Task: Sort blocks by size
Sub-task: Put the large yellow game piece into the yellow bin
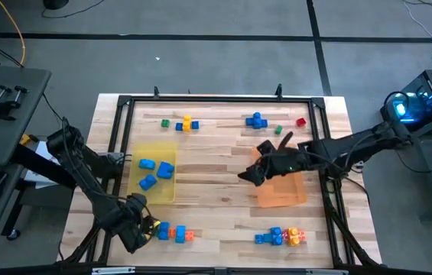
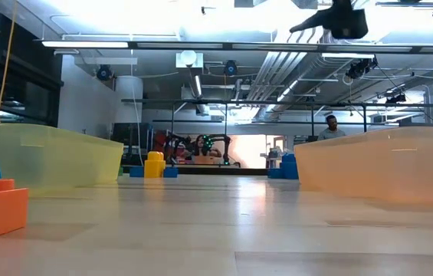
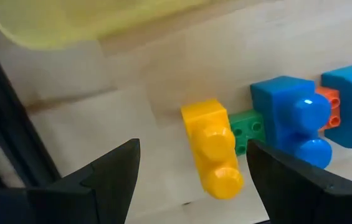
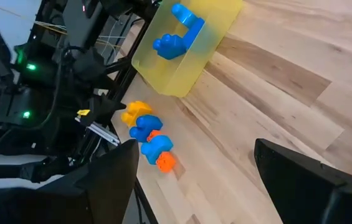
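On the pale wooden surface (image 1: 216, 206), a yellow block (image 3: 214, 147) lies near-left, touching its green neighbour (image 3: 248, 127). The left gripper (image 3: 191, 177), released, straddles it; closing carelessly could snag that neighbour. The right gripper (image 1: 248, 176) hangs mid-surface, released and empty.

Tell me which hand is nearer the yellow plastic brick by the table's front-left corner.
Left. The left hand hangs open right over the yellow plastic brick; the right hand hovers open mid-table, beside the orange tray.

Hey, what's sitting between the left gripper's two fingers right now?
In the left wrist view, a yellow brick lies on the wood between the open left gripper fingers, untouched. A small green brick sits against it, beside a blue brick.
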